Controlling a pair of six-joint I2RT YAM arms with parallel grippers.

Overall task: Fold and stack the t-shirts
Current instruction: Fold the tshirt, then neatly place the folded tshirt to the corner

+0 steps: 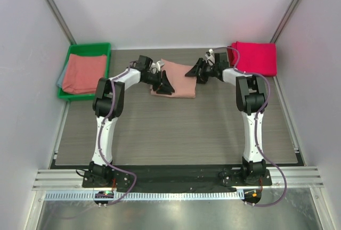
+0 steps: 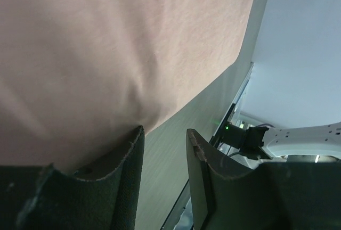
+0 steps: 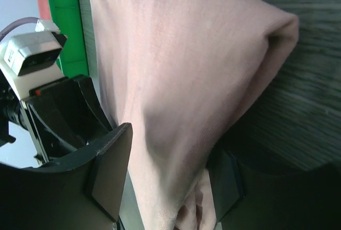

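Observation:
A folded salmon-pink t-shirt (image 1: 176, 80) lies at the back middle of the table. My left gripper (image 1: 162, 84) is at its left front edge. In the left wrist view the left gripper (image 2: 165, 131) is open, with bare table between the jaws and the shirt (image 2: 117, 54) against the outer side of one finger. My right gripper (image 1: 195, 72) is at the shirt's right edge. In the right wrist view the right gripper (image 3: 170, 147) is open wide, with a bunched fold of the shirt (image 3: 176, 81) between the jaws. A folded magenta t-shirt (image 1: 256, 57) lies at the back right.
A green bin (image 1: 104, 49) at the back left holds a salmon tee (image 1: 84, 73) over a grey one; its wall also shows in the right wrist view (image 3: 64, 22). White walls enclose the table on three sides. The right arm's elbow is beside the magenta shirt.

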